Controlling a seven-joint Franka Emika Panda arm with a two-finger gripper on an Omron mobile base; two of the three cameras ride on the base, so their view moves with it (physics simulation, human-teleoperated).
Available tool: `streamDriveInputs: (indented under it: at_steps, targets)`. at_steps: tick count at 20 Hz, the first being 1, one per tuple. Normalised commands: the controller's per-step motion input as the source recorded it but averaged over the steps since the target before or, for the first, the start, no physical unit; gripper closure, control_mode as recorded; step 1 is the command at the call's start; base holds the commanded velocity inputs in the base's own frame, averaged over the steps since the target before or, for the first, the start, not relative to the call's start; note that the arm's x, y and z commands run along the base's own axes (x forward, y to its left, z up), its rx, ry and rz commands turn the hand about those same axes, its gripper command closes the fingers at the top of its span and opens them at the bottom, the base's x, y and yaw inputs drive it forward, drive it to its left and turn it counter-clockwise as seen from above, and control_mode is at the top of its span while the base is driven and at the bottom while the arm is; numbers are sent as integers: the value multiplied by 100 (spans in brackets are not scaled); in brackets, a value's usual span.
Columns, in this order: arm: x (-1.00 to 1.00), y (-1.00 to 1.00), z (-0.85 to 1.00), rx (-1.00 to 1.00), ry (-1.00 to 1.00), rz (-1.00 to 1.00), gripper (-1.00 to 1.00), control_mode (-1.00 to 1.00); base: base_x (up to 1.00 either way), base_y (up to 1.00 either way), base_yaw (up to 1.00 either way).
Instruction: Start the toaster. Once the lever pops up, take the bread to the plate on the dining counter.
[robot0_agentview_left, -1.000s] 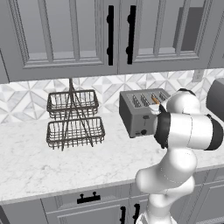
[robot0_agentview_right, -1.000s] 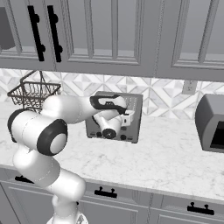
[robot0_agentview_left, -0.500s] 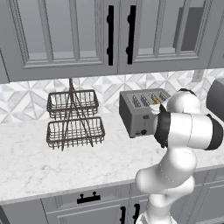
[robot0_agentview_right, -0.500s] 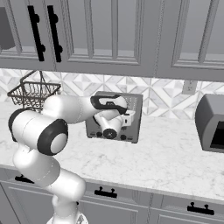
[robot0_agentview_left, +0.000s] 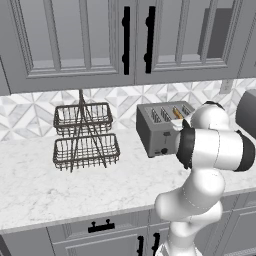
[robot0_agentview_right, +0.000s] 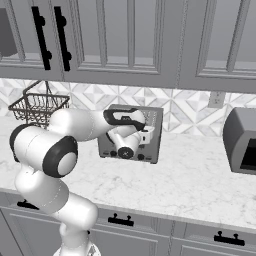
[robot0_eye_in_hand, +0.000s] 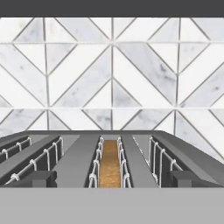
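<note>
Grey toaster (robot0_agentview_left: 162, 127) unmoved; open pincer (robot0_eye_in_hand: 109, 178) hovers as before.

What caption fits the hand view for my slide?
Open gripper level with the toaster top, looking along its slots at the bread seated in one, tiled wall behind.

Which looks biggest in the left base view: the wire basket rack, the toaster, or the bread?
1. The wire basket rack looks biggest; it is tall with two tiers.
2. The toaster looks smaller, though the arm hides part of it.
3. The bread looks smallest, just an orange sliver in a slot.
</note>
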Motion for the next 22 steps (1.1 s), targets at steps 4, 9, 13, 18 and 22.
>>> streamDriveInputs:
  at_steps: [4,9,13,18,22]
  targets:
    - [0,0,-4,0,0,0,-100,-100,0,0,0]
    - [0,0,-1,0,0,0,-100,-100,0,0,0]
    - [0,0,-1,0,0,0,-100,-100,0,0,0]
    - [0,2,-1,0,0,0,-100,-100,0,0,0]
    - [2,7,0,0,1,0,-100,-100,0,0,0]
